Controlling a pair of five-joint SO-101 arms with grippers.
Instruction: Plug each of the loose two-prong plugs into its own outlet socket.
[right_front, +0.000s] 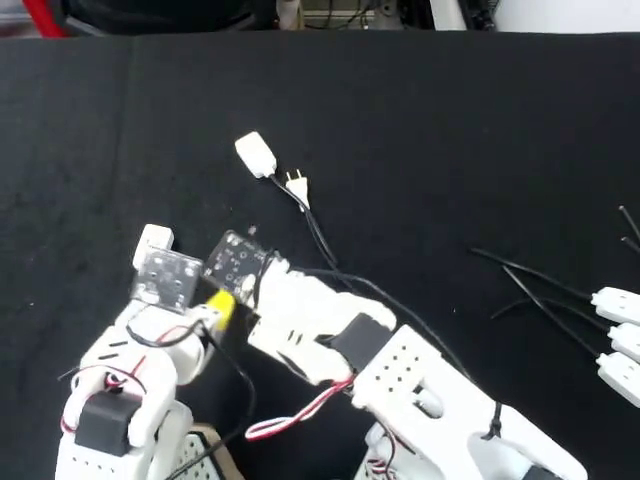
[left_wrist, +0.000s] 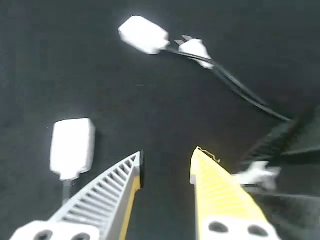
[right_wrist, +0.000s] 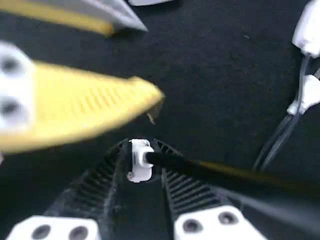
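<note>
Your right gripper (right_wrist: 140, 146) has its black fingers pressed onto a small white two-prong plug (right_wrist: 139, 164) on a black cord (right_wrist: 215, 172). The prongs are hidden, so you cannot tell which way they point. Your left gripper (left_wrist: 167, 161) is spread, with nothing between its grey finger (left_wrist: 107, 195) and yellow finger (left_wrist: 220, 195). It sits just beside the right one, the yellow finger close over the held plug.

The relation that matters is where the nearest socket lies. A white rectangular outlet socket (left_wrist: 72, 147) rests on the black cloth counter (right_front: 450, 120), just outside the left gripper's grey finger. That puts the left gripper between the held plug and the socket. The socket's long axis runs roughly along the left fingers. Its cord leaves the end nearer the arm, so the slotted face probably points away from you. The left arm is the nearer one to steady it.

Farther out, a second white outlet socket (right_front: 255, 155) and a loose white plug (right_front: 297, 184) lie almost touching, well apart from both grippers.
</note>
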